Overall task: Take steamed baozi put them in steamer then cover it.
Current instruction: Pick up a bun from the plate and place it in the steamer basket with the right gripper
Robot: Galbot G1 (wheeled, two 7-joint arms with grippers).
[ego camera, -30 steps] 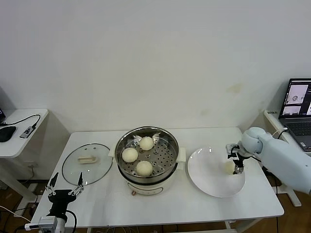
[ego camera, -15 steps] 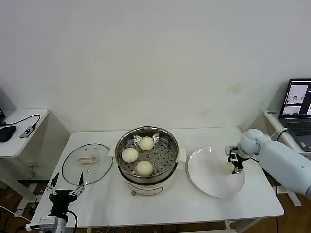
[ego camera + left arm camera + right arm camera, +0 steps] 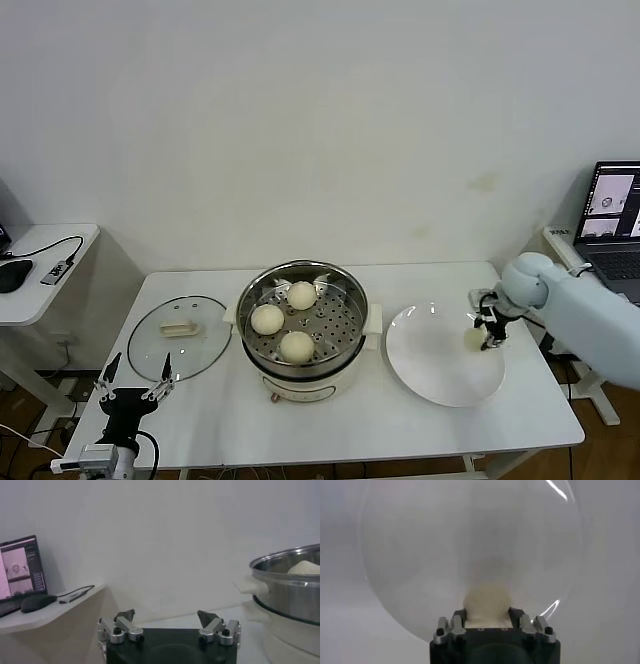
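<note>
A white table [image 3: 400, 420] stands against a white wall [image 3: 320, 120]. The steamer [image 3: 303, 330] at its centre holds three baozi [image 3: 267, 319]. The right gripper [image 3: 481, 337] is clamped on a fourth baozi [image 3: 473, 339] over the white plate [image 3: 430, 370] near the right edge. The left gripper [image 3: 135, 393] waits at the front left corner, fingers apart.

three baozi [image 3: 285, 320] in steamer [image 3: 303, 372], cover [image 3: 180, 335] off

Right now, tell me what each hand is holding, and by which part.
The right hand is shut on the last bun, gripping its sides, over the white plate. The left hand is open and holds nothing.
</note>
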